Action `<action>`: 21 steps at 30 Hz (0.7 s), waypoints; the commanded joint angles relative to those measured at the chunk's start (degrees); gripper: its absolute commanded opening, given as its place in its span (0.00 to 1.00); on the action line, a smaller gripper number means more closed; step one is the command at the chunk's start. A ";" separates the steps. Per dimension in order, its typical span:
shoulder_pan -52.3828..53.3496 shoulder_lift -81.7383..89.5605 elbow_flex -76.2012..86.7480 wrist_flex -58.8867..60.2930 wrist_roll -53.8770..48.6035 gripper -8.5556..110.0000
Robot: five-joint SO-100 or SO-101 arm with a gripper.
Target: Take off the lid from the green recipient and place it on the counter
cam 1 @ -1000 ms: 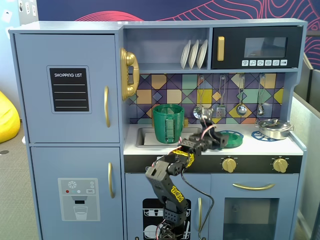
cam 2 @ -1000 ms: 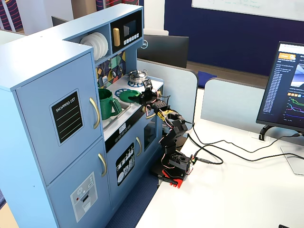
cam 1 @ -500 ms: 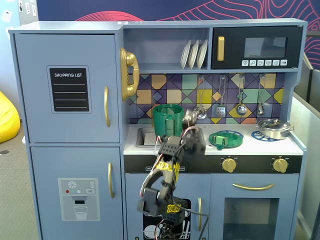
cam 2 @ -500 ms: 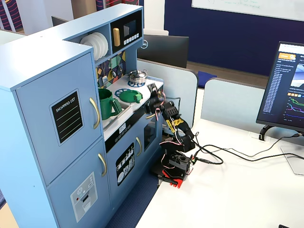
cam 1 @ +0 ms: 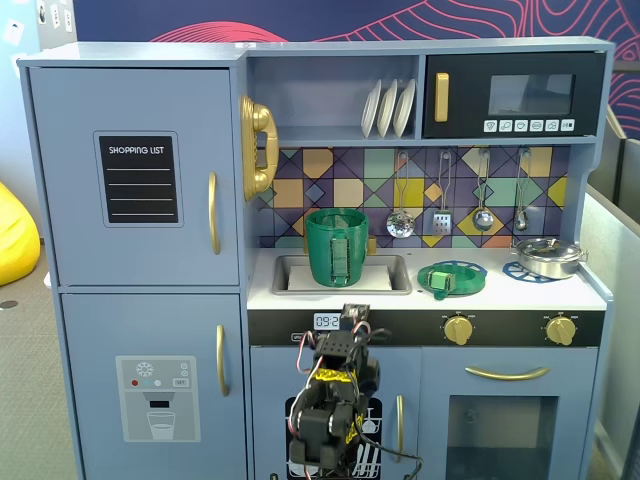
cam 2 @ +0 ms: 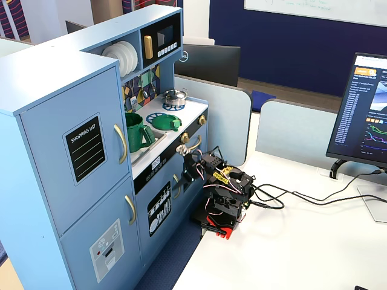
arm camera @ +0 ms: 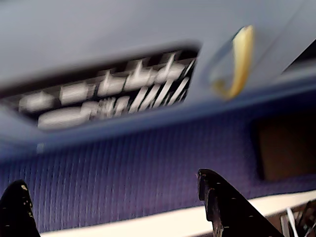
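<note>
The green recipient (cam 1: pixel 337 247) stands uncovered in the sink, also seen from the side (cam 2: pixel 137 132). The lid (cam 1: pixel 451 278) lies flat on the white counter (cam 1: pixel 565 293) over a blue burner ring, to the right of the recipient; in the other fixed view the lid (cam 2: pixel 166 122) rests on the counter (cam 2: pixel 193 110). My arm is folded low in front of the cabinet doors, well below the counter. My gripper (arm camera: pixel 111 180) is open and empty, facing the kitchen's lower front; it shows in a fixed view as well (cam 2: pixel 191 162).
A silver pot (cam 1: pixel 547 256) sits at the counter's right end. The wrist view is blurred and shows the printed dishwasher panel (arm camera: pixel 108 96) and a gold handle (arm camera: pixel 240 59). Cables (cam 2: pixel 284 199) run over the white table, and a monitor (cam 2: pixel 369 112) stands at the right.
My arm has drawn back from the counter and folded down toward its base. The lid stays lying on the counter where the gripper was a second ago.
</note>
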 commanded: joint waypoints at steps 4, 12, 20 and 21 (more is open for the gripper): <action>-2.55 7.73 5.89 4.92 2.02 0.37; -5.71 9.84 9.14 18.37 3.87 0.19; -7.65 10.99 9.23 29.36 3.78 0.07; -7.65 10.99 9.23 31.20 2.72 0.07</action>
